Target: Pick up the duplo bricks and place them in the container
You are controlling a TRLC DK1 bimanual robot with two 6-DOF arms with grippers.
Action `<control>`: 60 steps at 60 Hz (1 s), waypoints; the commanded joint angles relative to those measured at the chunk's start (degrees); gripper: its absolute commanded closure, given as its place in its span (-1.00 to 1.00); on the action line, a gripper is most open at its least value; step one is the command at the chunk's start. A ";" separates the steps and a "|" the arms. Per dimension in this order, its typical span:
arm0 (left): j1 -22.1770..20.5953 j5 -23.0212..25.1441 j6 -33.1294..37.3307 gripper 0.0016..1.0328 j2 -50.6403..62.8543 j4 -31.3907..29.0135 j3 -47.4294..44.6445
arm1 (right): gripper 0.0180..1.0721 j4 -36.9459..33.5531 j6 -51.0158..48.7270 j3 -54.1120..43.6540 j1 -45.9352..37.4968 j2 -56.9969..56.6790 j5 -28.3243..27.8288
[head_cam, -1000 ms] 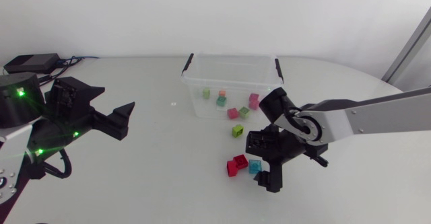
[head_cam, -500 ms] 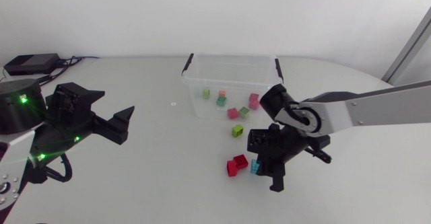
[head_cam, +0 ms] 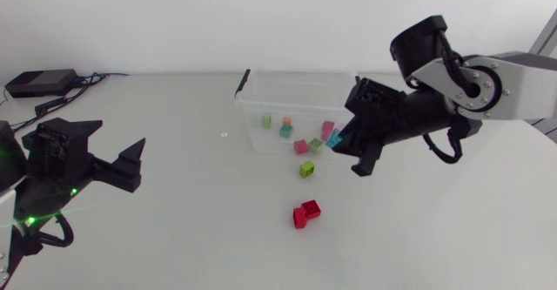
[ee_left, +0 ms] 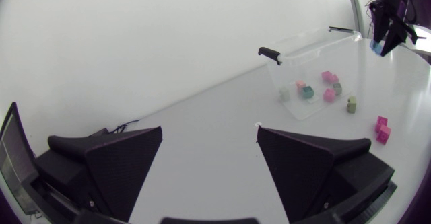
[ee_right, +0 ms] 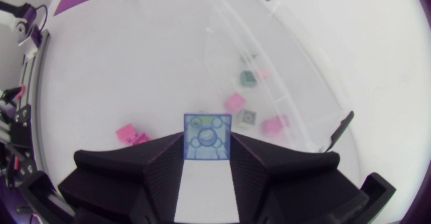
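My right gripper (head_cam: 346, 153) hangs above the table beside the right front corner of the clear container (head_cam: 300, 88), shut on a light blue brick (head_cam: 333, 138). In the right wrist view the blue brick (ee_right: 207, 136) sits squarely between the fingers of the gripper (ee_right: 207, 151), with the container (ee_right: 296, 62) ahead. Two red bricks lie together on the table nearer the front. A green brick (head_cam: 306, 170) lies just in front of the container. Several small bricks show in or against the container. My left gripper (head_cam: 135, 164) stands open and empty far to the left.
A black box with cables (head_cam: 35, 83) sits at the table's back left. The container has black handles at its ends (head_cam: 243, 81). In the left wrist view the container (ee_left: 310, 56) stands far ahead of the open gripper (ee_left: 209, 143).
My right gripper shut on the light blue brick beside the red ones, then lifted it up and back toward the container. My left arm drew back slightly to the left.
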 commanded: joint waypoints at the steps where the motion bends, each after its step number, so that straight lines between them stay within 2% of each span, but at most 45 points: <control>1: 1.24 -0.07 2.26 -0.91 -2.50 0.60 -2.60 | 0.51 2.26 3.95 2.32 -0.59 0.13 -0.27; 9: 2.12 -0.16 2.88 -0.91 -7.42 0.25 -4.79 | 0.51 9.03 9.49 6.02 -2.17 2.42 0.17; 19: 3.18 -0.60 2.79 -0.91 -9.97 -1.51 -5.94 | 0.51 14.92 13.89 9.62 -2.43 7.52 4.04; 30: 3.70 -4.91 2.44 -0.91 -10.32 -1.59 -6.02 | 0.47 18.70 15.91 13.57 -2.43 15.34 7.73; 32: 4.06 -4.91 2.35 -0.91 -10.67 -1.86 -6.11 | 0.37 20.01 16.35 13.75 -2.43 16.30 8.96; 35: 4.49 -4.91 2.26 -0.91 -11.55 -1.77 -6.55 | 0.11 22.83 16.35 13.84 -2.26 17.80 10.81; 41: 4.58 -4.91 1.65 -0.91 -14.71 -0.36 -8.40 | -0.66 23.09 17.05 15.60 -1.99 19.73 12.83; 42: 4.58 -4.91 1.65 -0.91 -14.80 -0.27 -8.49 | -0.68 23.09 17.14 15.68 -1.99 19.73 12.83; 43: 4.58 -4.91 1.65 -0.90 -16.03 -0.10 -9.10 | -0.79 23.00 18.10 15.86 -1.99 19.56 13.18; 48: 4.49 -4.91 1.65 -0.90 -19.64 0.34 -10.95 | -0.89 23.00 20.83 15.42 -1.99 17.10 15.64; 60: 4.32 -4.91 0.07 -0.90 -24.03 0.34 -12.79 | -0.89 20.63 22.67 9.27 -1.20 7.69 18.45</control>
